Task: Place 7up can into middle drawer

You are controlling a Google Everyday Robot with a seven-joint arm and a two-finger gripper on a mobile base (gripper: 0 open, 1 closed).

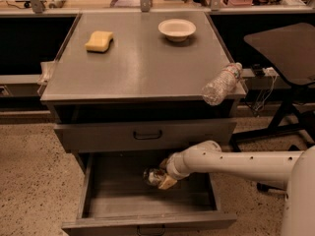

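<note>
The middle drawer (98, 200) is pulled open below the shut handled drawer (147, 134). Its inside is plain grey. My white arm reaches in from the right, and my gripper (160, 177) is inside the drawer, over its middle. It is shut on the 7up can (152, 176), which lies on its side in the fingers with its silver top pointing left. The can is low over the drawer floor; I cannot tell whether it touches it.
On the cabinet top (138, 68) are a yellow sponge (99, 40), a white bowl (176, 29) and a clear plastic bottle (221, 83) lying over the right edge. A dark side table (280, 45) stands at the right. Speckled floor lies at the left.
</note>
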